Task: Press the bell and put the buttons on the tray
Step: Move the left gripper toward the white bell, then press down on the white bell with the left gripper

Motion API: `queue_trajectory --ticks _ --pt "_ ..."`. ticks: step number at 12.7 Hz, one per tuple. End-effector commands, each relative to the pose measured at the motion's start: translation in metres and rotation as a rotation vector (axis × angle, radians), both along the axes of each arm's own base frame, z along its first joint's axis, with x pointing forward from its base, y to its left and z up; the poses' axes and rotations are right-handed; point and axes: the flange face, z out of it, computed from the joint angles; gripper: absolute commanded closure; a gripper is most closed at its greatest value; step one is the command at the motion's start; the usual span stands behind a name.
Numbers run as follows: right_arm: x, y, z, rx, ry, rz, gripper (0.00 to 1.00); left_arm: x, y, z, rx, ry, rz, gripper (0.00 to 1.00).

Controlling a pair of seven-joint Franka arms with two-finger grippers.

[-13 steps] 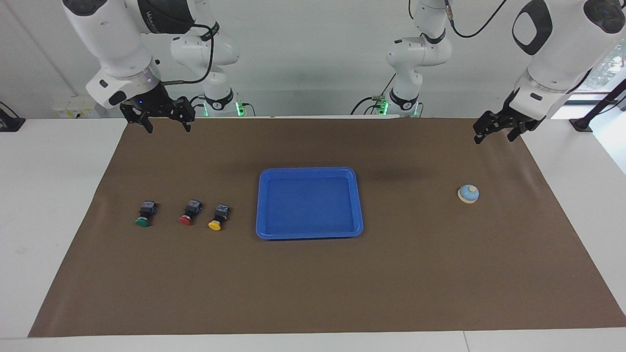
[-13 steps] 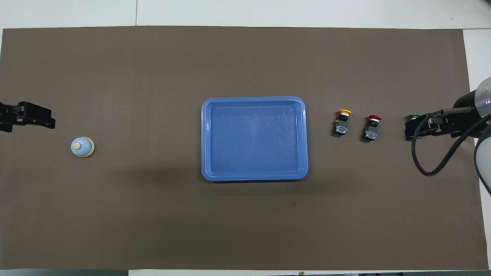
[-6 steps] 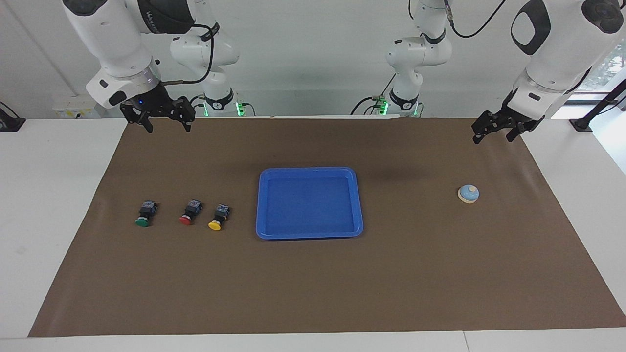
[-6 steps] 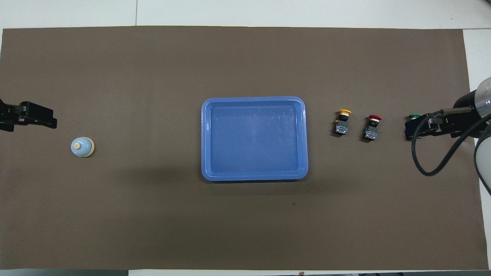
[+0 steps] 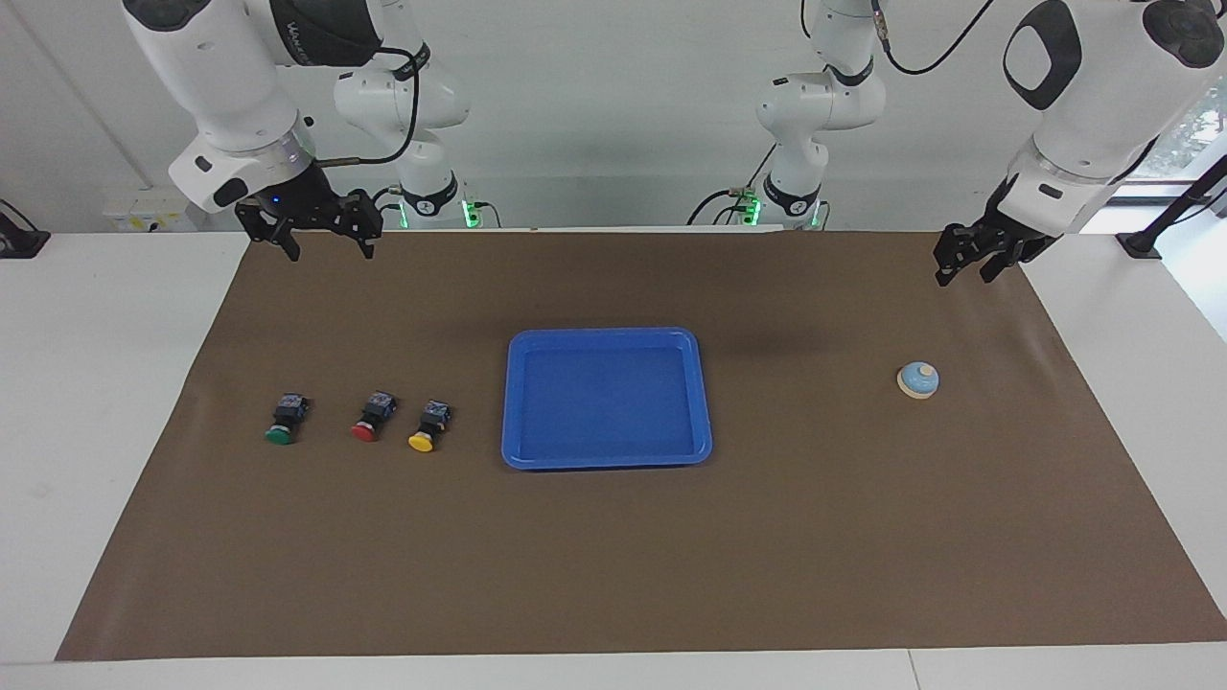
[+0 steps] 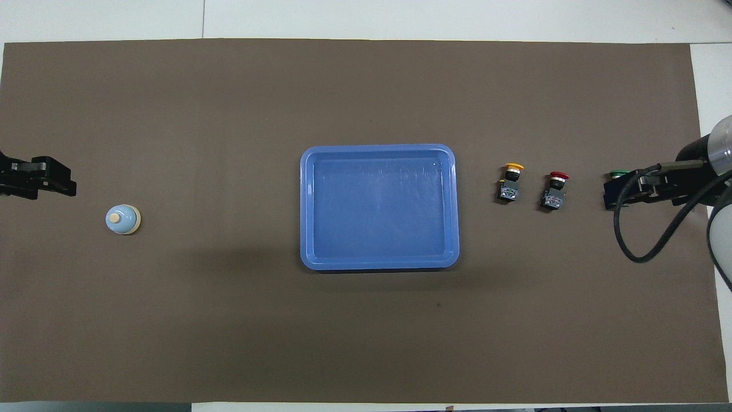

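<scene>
Left end effector (image 5: 966,270): raised over the brown mat (image 5: 613,537) at the left arm's end of the worktop (image 5: 96,402), about midway between the mat's near and far edges. Its two fingers stand well apart, a little over half open. Nothing is between them. In the overhead view only its black tip (image 6: 40,182) shows at the frame's edge, beside the bell.

Right end effector (image 5: 326,247): hangs over the mat at the right arm's end, about midway between its near and far edges. Fingers spread wide, empty. In the overhead view it (image 6: 623,193) overlaps most of the green button, though the facing view shows it well above the worktop.

Bell (image 5: 918,379): light-blue dome with cream rim and knob, upright on the mat toward the left arm's end, untouched, a little nearer the robots than the left end effector.

Tray (image 5: 707,422): bright blue, rectangular, flat on the mat at mid-worktop, nothing in it.

Buttons: three in a row on the mat between the tray and the right arm's end, each lying on its side with the cap pointing away from the robots. Yellow button (image 5: 428,426) is nearest the tray, red button (image 5: 373,417) next, green button (image 5: 286,420) outermost. None touches another.
</scene>
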Motion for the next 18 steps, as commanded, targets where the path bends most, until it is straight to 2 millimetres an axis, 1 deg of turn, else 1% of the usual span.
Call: queue_trajectory --ticks 1,2,4,5,6,7,9,10,12,13,14,15,17,18 --pt "-0.005 -0.004 0.002 -0.007 0.009 0.017 0.00 -0.019 0.017 -0.028 0.000 0.002 0.007 1.00" --pt "-0.005 -0.004 0.002 -0.007 0.009 0.017 0.00 -0.020 0.026 -0.042 0.000 0.000 0.019 1.00" --pt "-0.005 -0.004 0.002 -0.007 0.009 0.017 0.00 -0.021 0.037 -0.070 -0.001 0.011 0.034 1.00" --pt "-0.005 -0.004 0.002 -0.007 0.009 0.017 0.00 -0.019 0.039 -0.084 -0.002 0.010 0.033 1.00" --pt "-0.005 -0.004 0.002 -0.007 0.009 0.017 0.00 -0.015 0.047 -0.100 -0.003 0.017 0.042 1.00" --pt "-0.005 -0.005 0.002 -0.007 0.009 0.015 0.00 -0.009 0.061 -0.122 -0.005 0.028 0.055 1.00" --pt "-0.005 -0.004 0.002 -0.007 0.009 0.017 0.00 0.005 0.067 -0.153 -0.007 0.024 0.047 1.00" --pt "-0.005 -0.004 0.002 -0.007 0.009 0.017 0.00 0.009 0.068 -0.166 -0.006 0.014 0.047 1.00" --pt "-0.005 -0.004 0.002 -0.007 0.009 0.017 0.00 0.013 0.068 -0.185 -0.003 -0.020 0.047 1.00" --pt "-0.005 -0.004 0.002 -0.007 0.009 0.017 0.00 0.014 0.075 -0.195 -0.004 -0.012 0.059 1.00" --pt "-0.005 -0.004 0.002 -0.007 0.009 0.017 0.00 0.016 0.078 -0.206 -0.005 -0.003 0.063 1.00" --pt "-0.005 -0.004 0.002 -0.007 0.009 0.017 0.00 0.018 0.079 -0.221 -0.006 0.006 0.061 1.00" --pt "-0.005 -0.004 0.002 -0.007 0.009 0.017 0.00 0.013 0.079 -0.236 -0.008 0.020 0.061 1.00" --pt "-0.005 -0.004 0.002 -0.007 0.009 0.017 0.00 0.007 0.078 -0.243 -0.010 0.038 0.061 1.00"
